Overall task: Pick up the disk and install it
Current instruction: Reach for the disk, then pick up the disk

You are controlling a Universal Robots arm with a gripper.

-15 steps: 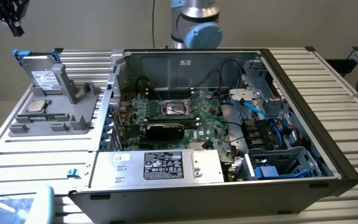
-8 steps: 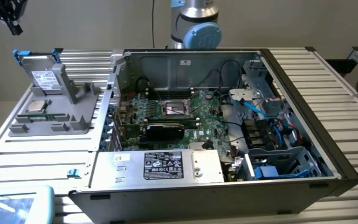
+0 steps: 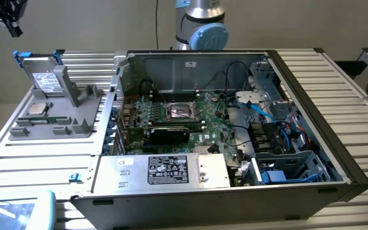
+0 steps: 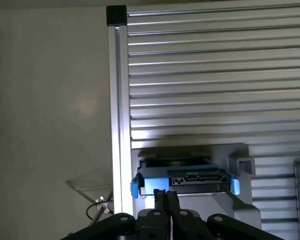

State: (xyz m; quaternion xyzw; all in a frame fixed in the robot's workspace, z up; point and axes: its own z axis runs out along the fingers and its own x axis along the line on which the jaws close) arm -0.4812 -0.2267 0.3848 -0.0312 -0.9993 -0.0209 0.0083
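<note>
Silver-grey arm (image 3: pixel 197 19) with a pale-blue joint cap (image 3: pixel 211 37); black hand (image 4: pixel 165 195) with round screws.

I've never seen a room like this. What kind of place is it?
Probably a robot lab: an opened computer case sits on a slatted metal table, with a robot arm behind it.

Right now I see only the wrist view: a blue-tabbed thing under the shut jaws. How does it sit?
Observer: The disk stands upright in a grey holder, with its white label facing out.
Operator: Do the jaws touch it?
Observer: No, they hang above it, clear of its top edge.
Operator: What else is nearby?
Observer: An open computer case lies beside the holder, on the exterior view's right.
</note>
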